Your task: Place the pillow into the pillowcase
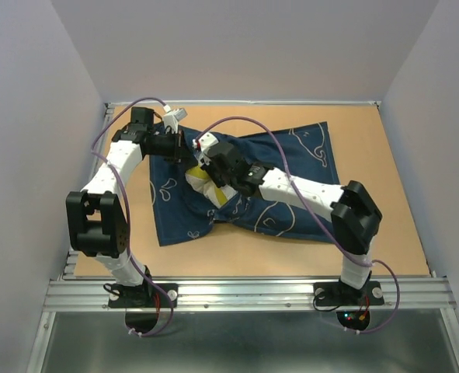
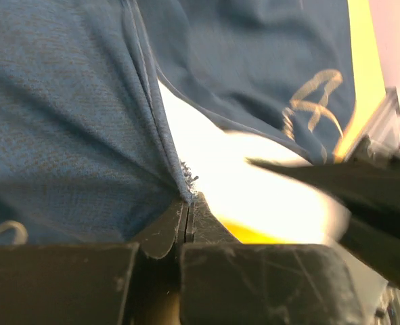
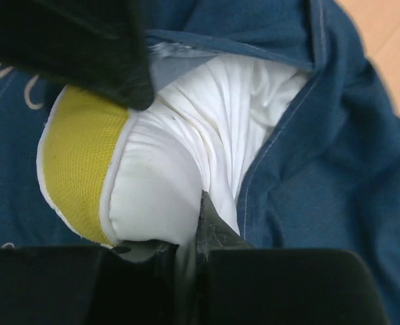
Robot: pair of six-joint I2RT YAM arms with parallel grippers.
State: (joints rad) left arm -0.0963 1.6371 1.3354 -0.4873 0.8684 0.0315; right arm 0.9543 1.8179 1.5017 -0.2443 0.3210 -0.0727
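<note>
We clamp left end effector [image 2: 188, 206] on pillowcase [image 2: 64, 122] hem to hold it open; right end effector [image 3: 198, 223] grips pillow [image 3: 152, 183], feeding in.

A tan desk [image 1: 384, 155] sits boxed in by plain pale walls [image 1: 237, 47] on three sides. An aluminium rail [image 1: 252, 294] runs along its near edge, under even light.

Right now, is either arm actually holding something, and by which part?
Both. Left gripper: jaws shut on the pillowcase at the edge of its opening. Right gripper: jaws shut on the pillow, a fold of white fabric beside its yellow band.
</note>
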